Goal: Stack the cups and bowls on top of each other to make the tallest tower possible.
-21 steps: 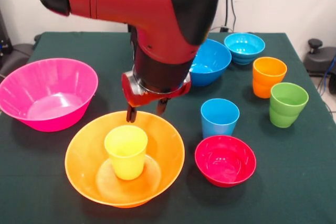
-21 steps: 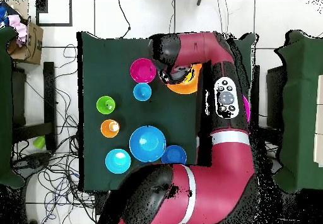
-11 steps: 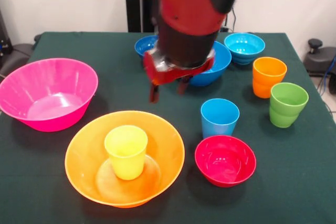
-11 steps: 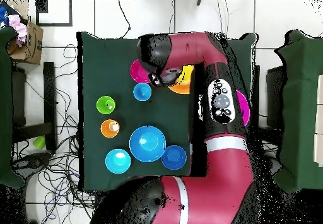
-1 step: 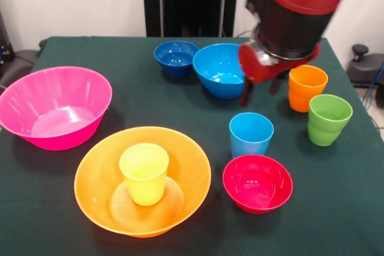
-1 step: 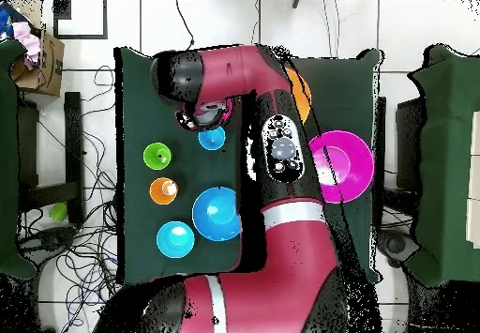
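The yellow cup (image 5: 144,172) stands upright inside the large orange bowl (image 5: 96,178) at the front. My gripper (image 5: 260,91) hangs open and empty high above the red bowl and the light blue cup (image 5: 251,134). The green cup (image 5: 328,118) is at the right and the red bowl (image 5: 257,182) sits in front of the light blue cup. The large pink bowl (image 5: 54,106) sits at the left. The small dark blue bowl (image 5: 176,57) and medium blue bowl (image 5: 219,69) are at the back. The overhead view shows the cyan bowl (image 6: 175,239).
The dark green table (image 5: 90,52) ends close to the green cup on the right. In the overhead view the arm (image 6: 281,160) crosses the table and covers most of the orange bowl. Cables and boxes lie on the floor around the table.
The arm has swung right in the front view, away from the orange bowl and yellow cup, to a spot high above the red bowl and the light blue cup. The two blue bowls are now uncovered.
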{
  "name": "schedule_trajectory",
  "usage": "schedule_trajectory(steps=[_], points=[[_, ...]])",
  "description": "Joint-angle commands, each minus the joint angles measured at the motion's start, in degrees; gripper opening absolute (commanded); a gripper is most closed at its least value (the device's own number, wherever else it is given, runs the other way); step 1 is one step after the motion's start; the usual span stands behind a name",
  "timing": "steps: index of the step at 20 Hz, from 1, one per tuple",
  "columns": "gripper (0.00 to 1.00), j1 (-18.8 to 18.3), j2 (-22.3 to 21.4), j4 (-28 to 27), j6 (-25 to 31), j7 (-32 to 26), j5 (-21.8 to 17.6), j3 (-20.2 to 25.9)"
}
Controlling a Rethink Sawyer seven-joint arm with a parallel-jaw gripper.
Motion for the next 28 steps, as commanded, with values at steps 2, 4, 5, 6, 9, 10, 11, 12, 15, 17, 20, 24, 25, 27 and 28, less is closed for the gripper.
schedule_trajectory(steps=[2,4,5,6,9,10,11,12,15,17,20,24,25,27,28], points=[[1.0,2.0,2.8,3.7,-6.2,9.8,-0.1,-0.9],[1.0,1.4,2.1,4.7,-6.4,8.0,-0.4,-1.3],[1.0,1.2,2.3,4.5,-6.5,7.4,-0.5,-1.5],[1.0,1.0,2.1,4.9,-6.5,6.8,-0.7,-1.6],[1.0,0.4,1.0,5.6,-5.1,4.7,-0.8,-2.0],[1.0,0.1,0.4,5.9,-3.9,3.6,-0.4,-1.8],[1.0,-0.6,0.2,6.5,-3.4,2.8,0.4,-1.3],[1.0,-1.4,-0.3,7.8,-2.2,1.5,1.8,-0.3],[1.0,-1.6,-1.8,8.9,-0.5,0.8,2.8,0.0],[1.0,-1.4,-3.7,9.4,1.1,0.0,2.0,-0.9],[1.0,-3.3,-5.8,13.3,-2.0,-2.4,0.8,-1.4],[1.0,-6.5,-4.9,19.4,-10.1,-3.8,-0.8,-0.7],[1.0,-6.9,-5.1,20.1,-10.4,-4.1,-1.1,-0.5],[1.0,-8.2,-6.7,22.1,-10.1,-5.9,-1.6,-0.3],[1.0,-9.3,-8.0,23.9,-10.1,-7.4,-1.7,0.0]])
